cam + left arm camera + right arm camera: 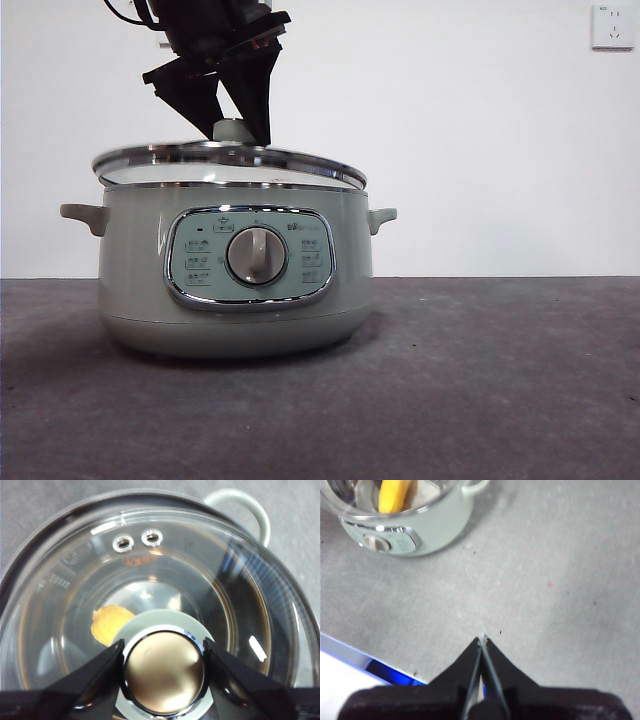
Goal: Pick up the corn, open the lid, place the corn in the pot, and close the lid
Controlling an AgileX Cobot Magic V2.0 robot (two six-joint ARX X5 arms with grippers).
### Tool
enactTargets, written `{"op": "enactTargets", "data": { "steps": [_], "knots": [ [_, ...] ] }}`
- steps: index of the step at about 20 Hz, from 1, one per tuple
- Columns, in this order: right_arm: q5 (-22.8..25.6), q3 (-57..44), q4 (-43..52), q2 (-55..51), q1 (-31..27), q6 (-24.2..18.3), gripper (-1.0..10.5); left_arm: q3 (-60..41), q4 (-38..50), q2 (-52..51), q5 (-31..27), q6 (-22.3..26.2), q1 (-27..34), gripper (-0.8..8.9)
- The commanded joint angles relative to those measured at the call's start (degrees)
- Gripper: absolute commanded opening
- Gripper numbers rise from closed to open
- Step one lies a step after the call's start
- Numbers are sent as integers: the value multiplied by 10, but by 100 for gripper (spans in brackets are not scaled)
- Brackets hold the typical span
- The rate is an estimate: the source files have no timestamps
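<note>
A pale sage-green pot (pixel 235 300) stands on a dark grey counter (pixel 480 380), left of centre in the front view, its chrome-framed control panel (pixel 250 258) and silver dial (pixel 257 255) facing the camera. A small handle sticks out on each side. The glass lid (pixel 230 160) with its steel rim sits over the pot's mouth, slightly tilted, with the left edge a little higher than the right. The left pincer (pixel 232 118) comes down from above and its two black jaws are clamped on the lid's pale green knob (pixel 231 129), one jaw on each side. Seen from the left wrist, the knob's shiny cap (pixel 164 672) fills the space between the jaws, and through the glass one end of the yellow-orange corn (pixel 111 622) shows inside the pot; its long axis cannot be told there. The right pincer (pixel 482 641) hangs over bare counter, well apart from the pot, jaws pressed together and holding nothing. A white wall socket (pixel 611 27) sits at the upper right.
</note>
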Motion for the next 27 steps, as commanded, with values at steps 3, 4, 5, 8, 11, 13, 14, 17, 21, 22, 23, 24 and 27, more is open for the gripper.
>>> {"op": "enactTargets", "data": {
  "steps": [3, 4, 5, 8, 11, 13, 14, 17, 21, 22, 23, 24, 27],
  "knots": [
    [-1, -27, -13, -37, 1, 33, -16, 2, 14, 9, 1, -7, -2, -9],
    [-1, -27, -13, -44, 1, 35, -16, 2, 21, 12, 1, -7, -2, -9],
    [-1, -27, -13, -49, 1, 37, -16, 2, 26, 14, 1, -7, -2, -9],
    [-1, -27, -13, -57, 1, 37, -16, 2, 32, 25, 1, -8, -2, -9],
    [-1, -27, -13, -59, 1, 40, -16, 2, 37, 28, 1, -8, -2, -9],
    [-1, -27, -13, -59, 1, 40, -16, 2, 35, 28, -3, -8, -2, -9],
    [-1, -27, -13, -59, 1, 40, -16, 2, 34, 28, -16, -6, -2, -9],
    [-1, -27, -13, -59, 1, 41, -16, 2, 32, 29, -29, 5, -2, -9],
    [-1, -27, -13, -59, 1, 53, -16, 2, 35, 30, -26, 17, -3, -9],
    [-1, -27, -13, -59, 1, 53, -16, 2, 34, 30, -22, 17, -3, -3],
    [-1, -27, -13, -59, 1, 53, -16, 2, 34, 30, -22, 16, -3, 1],
    [-1, -27, -13, -59, 1, 53, -16, 2, 32, 30, -22, 13, -3, 41],
    [0, -27, -13, -59, 1, 53, -16, 3, 22, 28, -21, 13, -3, 515]
  ]
}}
